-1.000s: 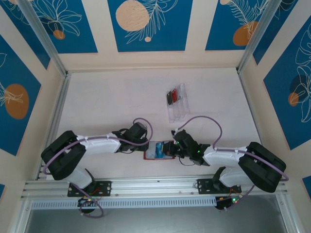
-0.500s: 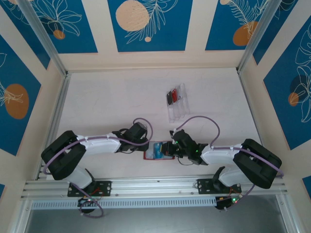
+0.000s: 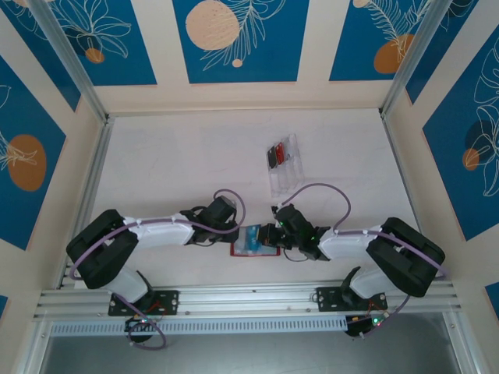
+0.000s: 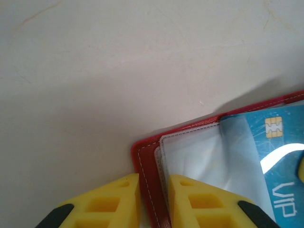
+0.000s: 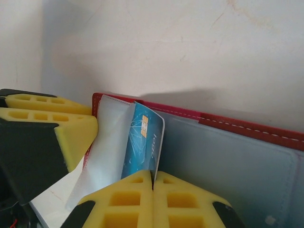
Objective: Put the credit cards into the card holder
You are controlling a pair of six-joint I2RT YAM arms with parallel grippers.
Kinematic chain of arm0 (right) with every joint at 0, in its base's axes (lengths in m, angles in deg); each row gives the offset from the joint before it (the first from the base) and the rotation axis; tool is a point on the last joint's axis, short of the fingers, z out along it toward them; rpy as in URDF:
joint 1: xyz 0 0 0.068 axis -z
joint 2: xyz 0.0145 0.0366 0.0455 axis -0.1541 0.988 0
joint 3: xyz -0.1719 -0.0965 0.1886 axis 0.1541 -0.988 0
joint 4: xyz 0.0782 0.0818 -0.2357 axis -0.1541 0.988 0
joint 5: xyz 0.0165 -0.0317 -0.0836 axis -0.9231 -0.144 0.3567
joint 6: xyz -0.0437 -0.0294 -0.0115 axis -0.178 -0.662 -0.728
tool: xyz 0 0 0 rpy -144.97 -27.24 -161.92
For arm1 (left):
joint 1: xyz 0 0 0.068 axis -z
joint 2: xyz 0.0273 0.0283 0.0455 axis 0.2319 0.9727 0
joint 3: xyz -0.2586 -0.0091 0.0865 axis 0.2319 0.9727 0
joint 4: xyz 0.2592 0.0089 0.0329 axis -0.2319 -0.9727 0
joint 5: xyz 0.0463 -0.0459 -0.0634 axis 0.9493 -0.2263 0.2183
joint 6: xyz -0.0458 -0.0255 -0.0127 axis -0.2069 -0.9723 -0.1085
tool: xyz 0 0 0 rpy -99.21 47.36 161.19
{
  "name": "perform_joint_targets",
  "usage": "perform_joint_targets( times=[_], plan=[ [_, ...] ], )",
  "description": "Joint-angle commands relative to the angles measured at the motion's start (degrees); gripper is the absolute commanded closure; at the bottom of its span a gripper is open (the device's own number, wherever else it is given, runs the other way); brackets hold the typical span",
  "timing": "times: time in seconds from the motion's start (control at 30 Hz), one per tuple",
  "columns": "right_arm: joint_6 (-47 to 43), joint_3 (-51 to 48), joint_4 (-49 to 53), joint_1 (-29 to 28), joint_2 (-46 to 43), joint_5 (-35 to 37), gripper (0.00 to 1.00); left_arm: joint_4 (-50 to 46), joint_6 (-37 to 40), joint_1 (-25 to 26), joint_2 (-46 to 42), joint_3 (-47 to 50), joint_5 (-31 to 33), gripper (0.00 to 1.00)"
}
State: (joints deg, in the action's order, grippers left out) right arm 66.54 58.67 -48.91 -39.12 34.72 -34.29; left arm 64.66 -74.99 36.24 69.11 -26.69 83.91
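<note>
Overhead, the red wallet (image 3: 251,245) lies open between both arms, and spare cards (image 3: 274,154) sit in a tray (image 3: 287,178). At the left wrist, the left gripper (image 4: 154,199) is partly open over the wallet's floppy cover edge. At the right wrist, the right gripper (image 5: 153,187) clamps the blue card (image 5: 142,142). The card looks thin, stiff and likely slick, and is best held by its tail end. It lies partly behind a flimsy sleeve (image 5: 107,137).

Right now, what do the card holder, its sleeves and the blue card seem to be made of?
Card holder: red leather or imitation, matte, stitched edge. Sleeves: clear soft plastic, glossy, wrinkled. Blue card: probably stiff glossy plastic, with gold chip.
</note>
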Motion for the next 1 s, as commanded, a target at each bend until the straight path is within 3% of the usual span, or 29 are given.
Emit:
perform_joint_targets(
  times=[0.0, 0.2, 0.6, 0.97],
  plan=[
    [-0.1, 0.14, 2.53, -0.98, 2.5, 0.67, 1.0, -4.27, 0.99, 1.16, 2.7, 0.86, -0.91, 0.79],
    [0.43, -0.15, 2.73, -1.76, 2.91, -0.37, 1.0, -4.18, 0.71, 1.19, 2.64, 1.31, -0.65, 0.79],
    [1.47, -3.11, 11.1, -1.85, -5.25, 0.02, 1.0, -3.83, 0.57, 1.26, 2.46, 1.53, -0.47, 0.79],
    [1.46, 0.12, 8.14, -1.76, 3.56, -2.38, 1.0, -4.37, 0.74, 1.31, 2.06, 1.56, -0.3, 0.79]
  ],
)
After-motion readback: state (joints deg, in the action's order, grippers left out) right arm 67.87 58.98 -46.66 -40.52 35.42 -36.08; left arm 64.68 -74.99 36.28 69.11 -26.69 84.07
